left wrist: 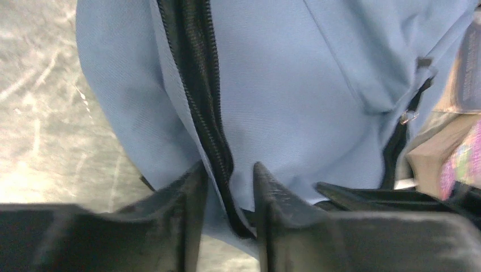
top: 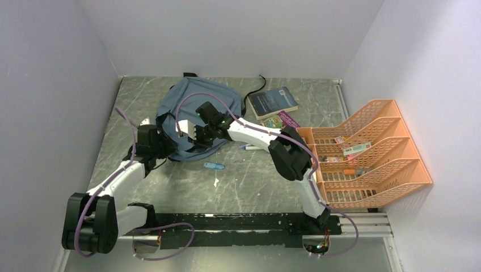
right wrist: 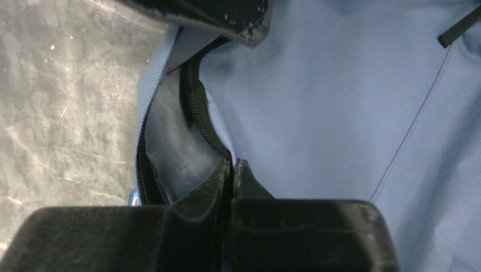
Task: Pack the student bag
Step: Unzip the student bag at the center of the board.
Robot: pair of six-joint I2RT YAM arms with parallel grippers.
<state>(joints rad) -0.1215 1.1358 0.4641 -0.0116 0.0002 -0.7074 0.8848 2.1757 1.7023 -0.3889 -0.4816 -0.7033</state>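
Right gripper (right wrist: 232, 168) has its two black fingers pressed tight together, with no gap between the tips. They pinch the black zipper edge of the student bag (top: 193, 110), a soft dusty grey-blue fabric backpack with black zippers and black straps. Beside that pinch the zipper line stands parted, and darker grey lining shows inside the opening. Left gripper (left wrist: 230, 184) has its fingers a little apart, with only a narrow gap between them. The bag's black zipper tape and a fold of blue cloth run down through that gap, but the tape does not look squeezed, so this gripper has hold of nothing that can be seen. From above, the bag lies flat on the scratched grey metal table (top: 255, 181), toward its far left part. Both arms reach to the bag's near edge, the left one at the near-left corner and the right one just beside it over the near rim. A dark blue paperback book (top: 273, 102) lies just right of the bag, overlapping a brightly coloured booklet (top: 283, 120). A small light blue object (top: 214, 165) lies on the table near the bag's front edge; what it is cannot be told. An orange plastic mesh tray rack (top: 374, 116) stands well apart at the right wall, with a few small items in its tiers.
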